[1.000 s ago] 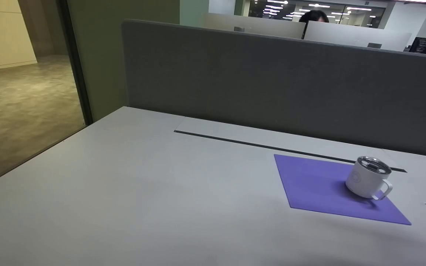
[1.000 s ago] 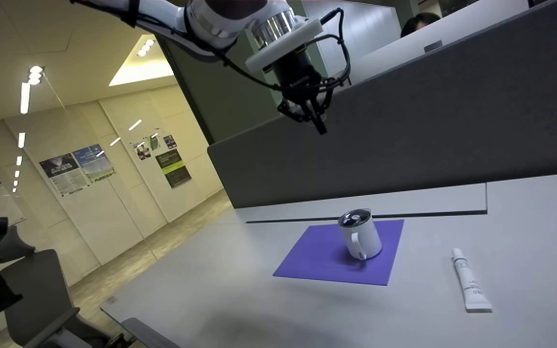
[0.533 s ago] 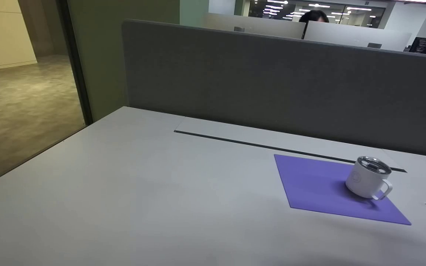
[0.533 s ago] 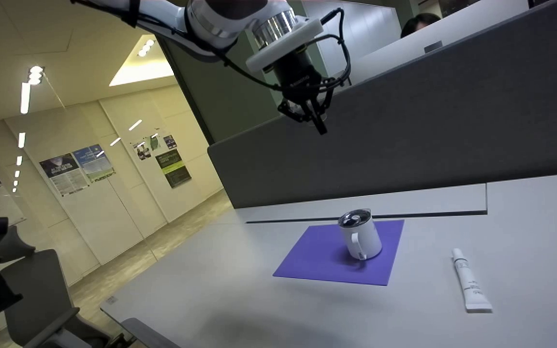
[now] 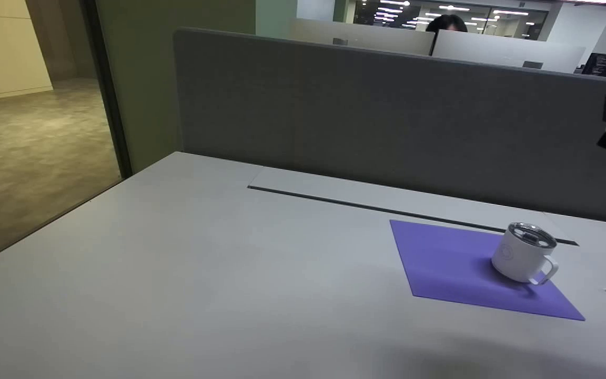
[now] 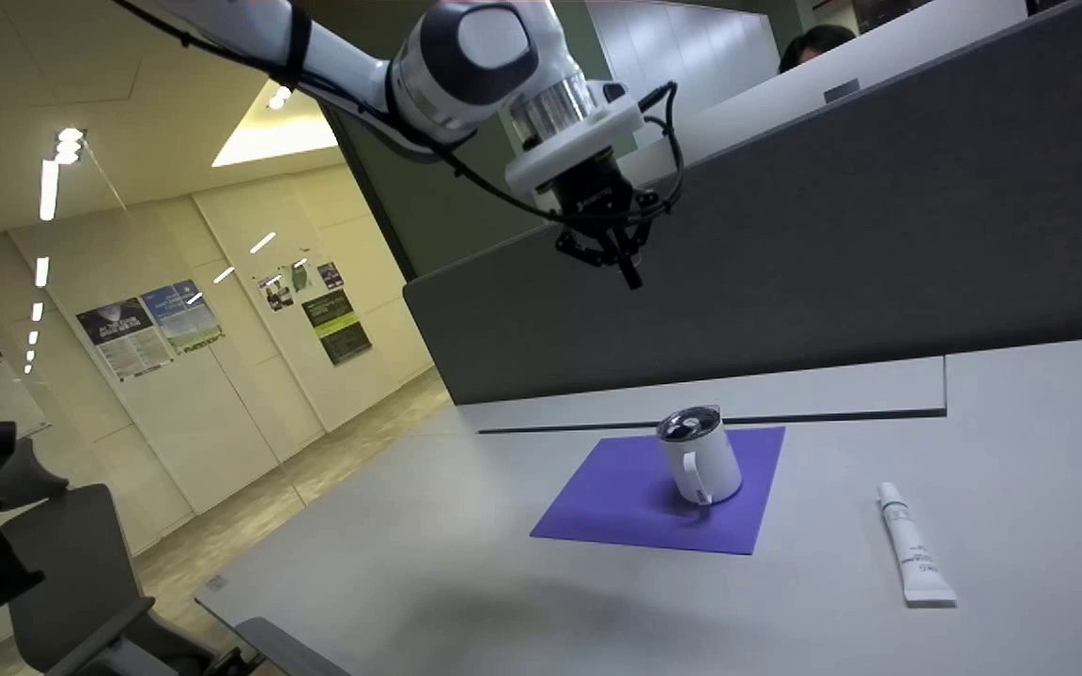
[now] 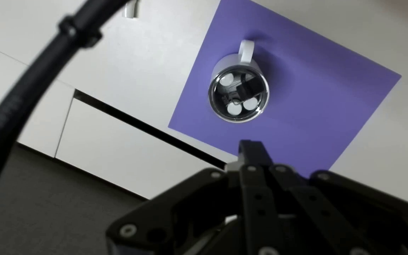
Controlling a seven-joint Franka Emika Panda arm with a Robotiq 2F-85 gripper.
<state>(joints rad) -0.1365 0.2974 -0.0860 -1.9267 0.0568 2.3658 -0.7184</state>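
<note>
There is one white mug (image 6: 703, 469), standing upright on one purple mat (image 6: 607, 512). The mug has one handle (image 7: 246, 51) and one see-through lid (image 7: 230, 92) with a shiny rim. On the lid are one black tab (image 7: 250, 88) and at least three pale round spots (image 7: 234, 108). I can't tell what is inside the mug, because it looks too dark under the lid. One small white tube (image 6: 915, 554) lies on the pale table (image 6: 832, 620), away from the mat, and its insides are hidden. There is one gripper (image 6: 633, 274), up in the air, higher than the mug and apart from it. Its fingers (image 7: 255, 152) are squeezed together tight. One dark chair (image 6: 71, 554) is by the table, and one person's head (image 6: 818, 42) peeks over the back
</note>
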